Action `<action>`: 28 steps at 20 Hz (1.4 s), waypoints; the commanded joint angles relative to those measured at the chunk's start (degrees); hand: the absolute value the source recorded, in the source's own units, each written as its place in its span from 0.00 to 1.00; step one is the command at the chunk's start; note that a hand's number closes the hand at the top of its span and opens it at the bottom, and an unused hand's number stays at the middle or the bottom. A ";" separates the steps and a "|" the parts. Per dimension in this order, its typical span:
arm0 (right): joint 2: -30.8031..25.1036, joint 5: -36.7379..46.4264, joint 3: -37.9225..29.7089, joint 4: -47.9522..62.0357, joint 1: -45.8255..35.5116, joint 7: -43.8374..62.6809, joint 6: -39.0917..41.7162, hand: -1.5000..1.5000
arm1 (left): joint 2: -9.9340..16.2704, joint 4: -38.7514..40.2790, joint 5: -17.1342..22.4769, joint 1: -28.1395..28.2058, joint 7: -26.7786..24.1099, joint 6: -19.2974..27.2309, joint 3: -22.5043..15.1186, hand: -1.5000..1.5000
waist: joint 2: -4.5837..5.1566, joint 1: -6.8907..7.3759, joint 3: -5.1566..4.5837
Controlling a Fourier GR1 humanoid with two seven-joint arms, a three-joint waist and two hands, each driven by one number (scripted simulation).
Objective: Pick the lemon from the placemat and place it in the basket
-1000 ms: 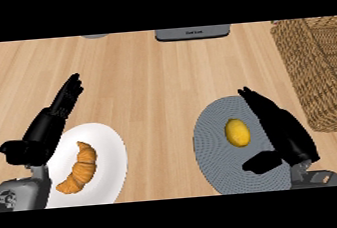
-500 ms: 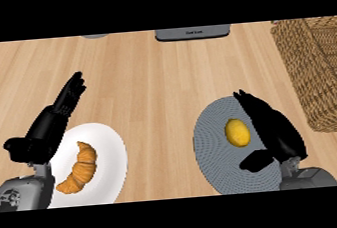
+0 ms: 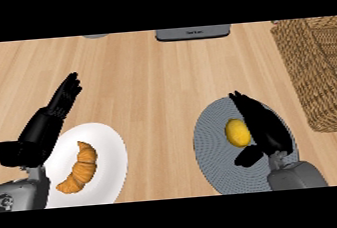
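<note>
A yellow lemon (image 3: 237, 132) lies on the round grey placemat (image 3: 211, 142) at the lower right. My right hand (image 3: 265, 128) rests right beside the lemon on its right side, fingers straight and pointing away, thumb below the lemon; the hand is open and the fingers look to touch the fruit's edge. The woven wicker basket (image 3: 324, 73) stands at the far right, apart from the placemat. My left hand (image 3: 46, 123) is open at the left, fingers straight, holding nothing.
A white plate (image 3: 108, 156) with a croissant (image 3: 79, 167) sits under my left forearm. A grey appliance (image 3: 193, 32) stands at the counter's far edge, with another grey object (image 3: 95, 36) to its left. Bare wooden counter lies between the hands.
My right hand has slid left across the placemat, closing in on the lemon's right side. The left hand and the lemon have stayed in place.
</note>
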 commanded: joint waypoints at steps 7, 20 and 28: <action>0.69 0.02 -2.23 9.53 -0.44 -5.17 -2.15 0.00 | -2.63 4.44 -3.39 1.00 -5.34 -0.14 -0.74 0.50 | 0.04 -0.10 -0.01; -0.61 5.00 1.31 12.59 0.24 -9.15 -1.22 1.00 | -0.89 4.85 -1.83 -2.68 -3.14 -1.97 3.17 0.50 | 0.01 -0.20 -0.01; -3.23 9.91 4.32 11.33 1.75 -15.12 -7.28 1.00 | -2.15 3.51 -2.81 -2.95 -1.75 -0.79 2.26 0.50 | 0.00 -0.26 -0.01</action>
